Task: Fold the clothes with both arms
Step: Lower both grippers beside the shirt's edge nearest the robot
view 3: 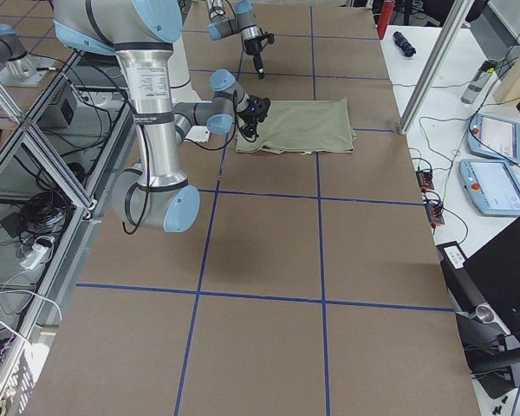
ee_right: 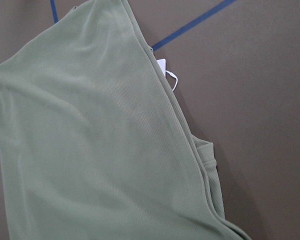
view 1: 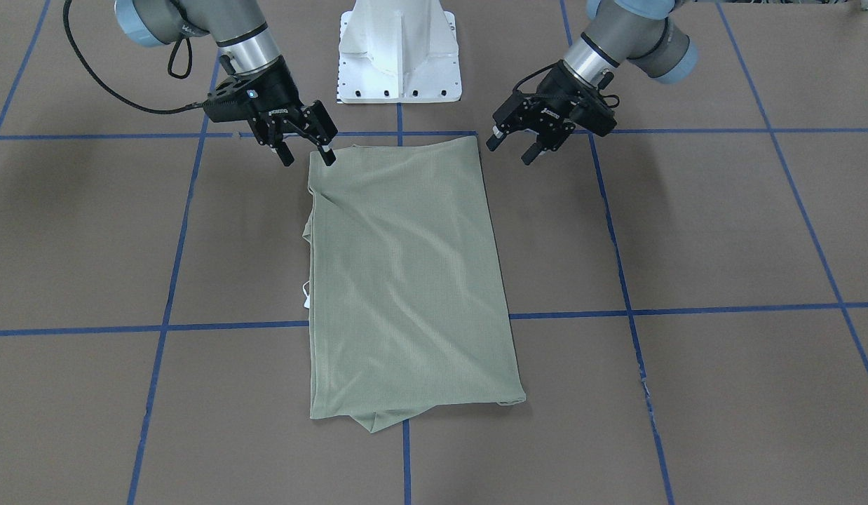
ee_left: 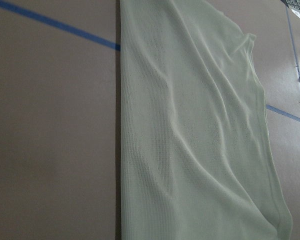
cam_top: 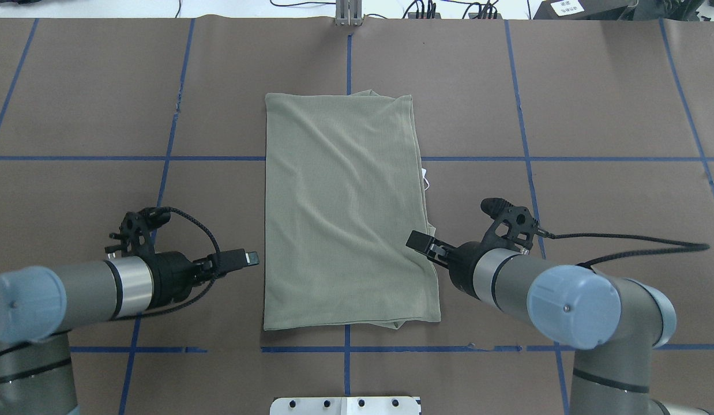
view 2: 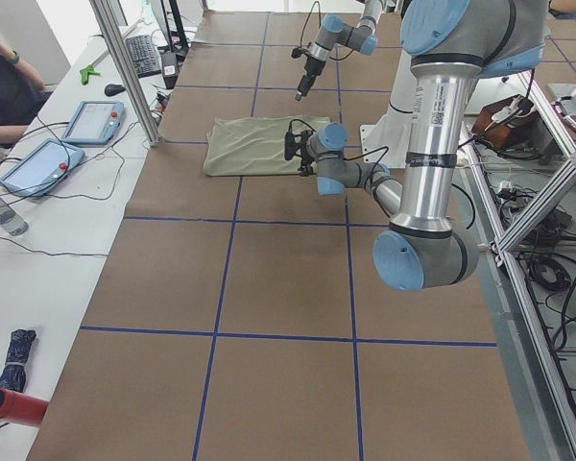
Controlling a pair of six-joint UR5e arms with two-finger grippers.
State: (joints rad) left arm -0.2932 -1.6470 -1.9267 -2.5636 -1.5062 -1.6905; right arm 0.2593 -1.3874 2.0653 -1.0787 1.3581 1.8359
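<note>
At the centre of the front-facing view, the shirt [view 1: 406, 280] is seen laid flat on the brown table [view 1: 721, 231] as a long, narrow rectangle. No sleeve is seen lying free. An under-layer protrudes at the lower edge, and the white hang tag [view 1: 305, 300] shows at the left edge.

The right gripper [view 1: 308, 158] is found in the upper left of that frame, jaws spread wide and nothing held. Its inner finger [view 1: 327, 156] is placed at the shirt's upper left corner; it hovers above the cloth without touching it. The left gripper [view 1: 509, 152] is found in the upper right, likewise parted and empty, just beside the upper right corner but apart from the fabric.

The lengthwise folds are judged complete. Both grippers are judged to be stationed at the two corners of the short edge nearest the robot so that this edge can be pinched on both sides at once and carried over for a crosswise fold. The wide opening is judged suited to admitting all stacked layers; a grasp of the top layer alone is noted as the chief risk
</note>
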